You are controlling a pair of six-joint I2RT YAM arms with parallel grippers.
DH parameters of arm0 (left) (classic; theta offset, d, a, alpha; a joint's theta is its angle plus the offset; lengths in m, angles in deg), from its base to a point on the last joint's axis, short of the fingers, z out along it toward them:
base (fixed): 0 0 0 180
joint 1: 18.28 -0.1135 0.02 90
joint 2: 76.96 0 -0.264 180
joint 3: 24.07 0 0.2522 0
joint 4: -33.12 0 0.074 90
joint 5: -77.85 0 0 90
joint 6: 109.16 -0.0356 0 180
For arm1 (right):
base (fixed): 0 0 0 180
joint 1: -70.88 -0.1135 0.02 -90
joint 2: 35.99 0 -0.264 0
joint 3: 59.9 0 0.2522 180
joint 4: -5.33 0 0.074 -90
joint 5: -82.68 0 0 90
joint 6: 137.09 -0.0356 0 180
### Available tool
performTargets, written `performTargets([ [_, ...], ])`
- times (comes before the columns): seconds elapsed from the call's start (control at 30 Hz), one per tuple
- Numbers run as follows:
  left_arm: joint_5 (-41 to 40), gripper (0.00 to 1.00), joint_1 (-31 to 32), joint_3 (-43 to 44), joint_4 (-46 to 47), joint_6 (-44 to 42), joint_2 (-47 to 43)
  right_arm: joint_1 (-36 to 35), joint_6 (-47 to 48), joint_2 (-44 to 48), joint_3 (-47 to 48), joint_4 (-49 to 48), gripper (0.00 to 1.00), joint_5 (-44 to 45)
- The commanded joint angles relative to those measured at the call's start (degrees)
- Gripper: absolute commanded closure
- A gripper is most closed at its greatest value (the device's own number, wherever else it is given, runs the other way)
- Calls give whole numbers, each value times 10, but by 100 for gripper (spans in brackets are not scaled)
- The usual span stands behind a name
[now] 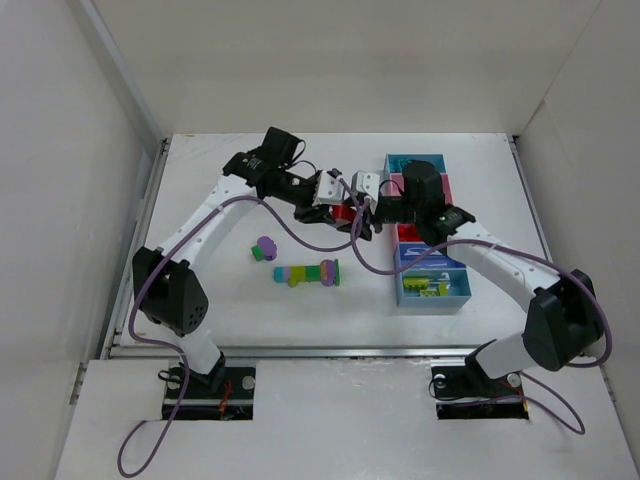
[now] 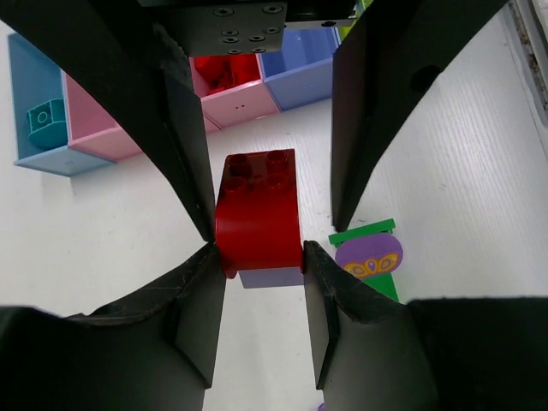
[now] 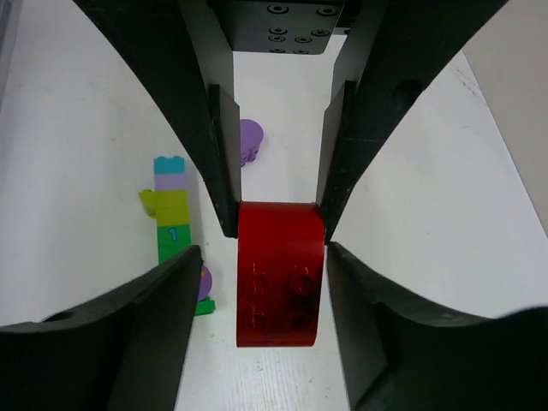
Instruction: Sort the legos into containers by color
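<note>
A red lego (image 2: 257, 218) with a purple piece under it hangs above the table, and my left gripper (image 2: 259, 257) is shut on its rounded end. From the opposite side my right gripper (image 3: 264, 248) straddles the studded end of the same red lego (image 3: 281, 274), open, with a gap on its left side and almost none on its right. In the top view both grippers meet at the red lego (image 1: 345, 212), just left of the containers (image 1: 432, 303). One pink bin (image 2: 235, 107) holds red legos (image 2: 224, 73); a light blue bin (image 2: 51, 158) holds a teal lego (image 2: 44, 120).
A stack of teal, purple, yellow-green and green legos (image 1: 308, 272) lies on the table beside a purple and green piece (image 1: 265, 248). Yellow-green legos (image 1: 425, 287) sit in the nearest light blue bin. A purple flower piece on green (image 2: 370, 255) lies below the left gripper.
</note>
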Motion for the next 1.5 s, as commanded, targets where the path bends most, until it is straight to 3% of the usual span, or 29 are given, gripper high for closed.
performTargets([
  [0.0, 28, 100, 2, 20, -20, 1, -28, -6, 9, 4, 0, -23, 38, -6],
  [0.13, 33, 100, 2, 20, -25, 1, -28, -6, 9, 4, 0, -18, 68, -12],
  [0.17, 33, 100, 2, 20, -26, -10, -28, -6, 9, 4, 0, -18, 89, -17],
  [0.2, 33, 100, 2, 20, -26, -11, -28, -6, 9, 4, 0, -18, 100, -17],
  [0.23, 28, 94, 2, 20, -26, -18, -34, -6, 3, 4, 0, -18, 100, -12],
  [0.33, 28, 57, -3, 4, -26, -23, -39, -6, 2, 9, 0, -18, 100, -7],
  [0.37, 28, 37, -9, -6, -26, -23, -46, -6, 2, 9, -5, -18, 100, -7],
  [0.4, 28, 29, -9, -23, -26, -34, -46, -6, 2, 14, -5, -18, 100, -7],
  [0.47, 28, 3, -15, -46, -19, -43, -59, -6, 2, 14, -5, -18, 100, -16],
  [0.6, 28, 0, -20, -111, 55, 12, -95, -6, 2, 25, -5, -18, 100, -24],
  [0.73, 4, 2, -20, -174, 205, 142, -118, -6, 2, 35, 0, -18, 100, -31],
  [0.87, -31, 7, -6, -193, 263, 196, -133, -12, 2, 35, 0, -18, 100, -31],
  [0.97, -31, 18, -1, -210, 299, 220, -138, -18, 2, 35, 0, -18, 100, -31],
  [1.03, -37, 32, -1, -210, 305, 231, -138, -23, 2, 35, 5, -18, 100, -36],
  [1.07, -37, 46, -1, -210, 310, 231, -138, -23, 2, 35, 5, -18, 100, -36],
  [1.17, -42, 73, -1, -196, 283, 219, -126, -23, 2, 35, 5, -18, 100, -30],
  [1.2, -48, 93, -1, -189, 277, 219, -120, -23, 2, 35, 5, -18, 100, -30],
  [1.23, -53, 100, -1, -189, 269, 214, -120, -23, 2, 35, 5, -18, 100, -25],
  [1.47, -82, 100, -1, -189, 226, 169, -115, 13, -9, 59, 5, -18, 100, 14],
])
